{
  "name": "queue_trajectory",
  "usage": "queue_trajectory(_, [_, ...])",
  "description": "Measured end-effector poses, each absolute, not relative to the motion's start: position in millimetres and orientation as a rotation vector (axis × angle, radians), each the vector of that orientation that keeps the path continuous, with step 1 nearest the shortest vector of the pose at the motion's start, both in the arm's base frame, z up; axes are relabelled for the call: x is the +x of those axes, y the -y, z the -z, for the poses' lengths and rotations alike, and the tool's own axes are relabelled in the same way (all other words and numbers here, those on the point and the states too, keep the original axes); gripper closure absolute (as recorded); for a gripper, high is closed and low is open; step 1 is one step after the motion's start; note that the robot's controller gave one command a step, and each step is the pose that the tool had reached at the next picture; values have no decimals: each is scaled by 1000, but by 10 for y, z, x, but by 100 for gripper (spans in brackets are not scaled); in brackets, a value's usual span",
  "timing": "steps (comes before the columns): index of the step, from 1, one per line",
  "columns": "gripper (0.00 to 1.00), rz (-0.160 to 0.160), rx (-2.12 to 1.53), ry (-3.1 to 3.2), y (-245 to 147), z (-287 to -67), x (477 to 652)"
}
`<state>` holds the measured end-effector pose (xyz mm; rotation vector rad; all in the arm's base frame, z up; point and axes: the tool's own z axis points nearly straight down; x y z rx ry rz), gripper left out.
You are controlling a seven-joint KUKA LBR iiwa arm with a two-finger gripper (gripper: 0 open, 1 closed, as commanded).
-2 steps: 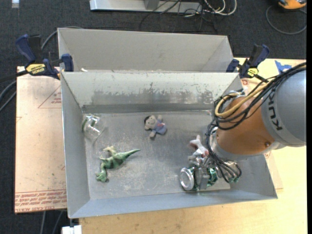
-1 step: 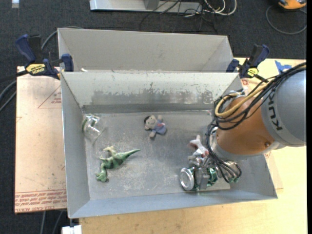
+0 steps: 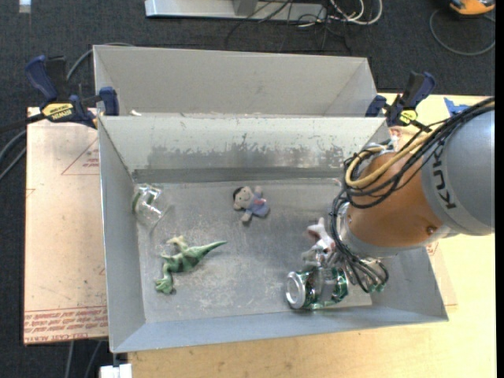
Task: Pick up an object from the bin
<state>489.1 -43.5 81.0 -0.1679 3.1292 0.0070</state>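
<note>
My gripper (image 3: 329, 264) is low in the bin's front right corner, mostly hidden beneath the arm's orange cover and cables. It stands directly over a crushed green drink can (image 3: 309, 290), which lies on its side with its silver end facing left. Whether it touches the can I cannot tell. A small pink and white thing (image 3: 319, 235) lies just left of the gripper, partly hidden by the arm.
A green toy lizard (image 3: 179, 260) lies at the front left. A clear plastic cup (image 3: 147, 203) rests against the left wall. A small purple and pink soft toy (image 3: 251, 202) sits near the back middle. The arm covers the bin's right side.
</note>
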Motion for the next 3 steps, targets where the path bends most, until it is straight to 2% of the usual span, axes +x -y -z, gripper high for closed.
queue_trajectory(1, [100, -5, -173, -3127, 575, -1273, 4959])
queue_trajectory(2, [100, -12, -183, -3132, 305, -845, 4928])
queue_trajectory(3, [100, -8, -200, -3129, 362, -1834, 4928])
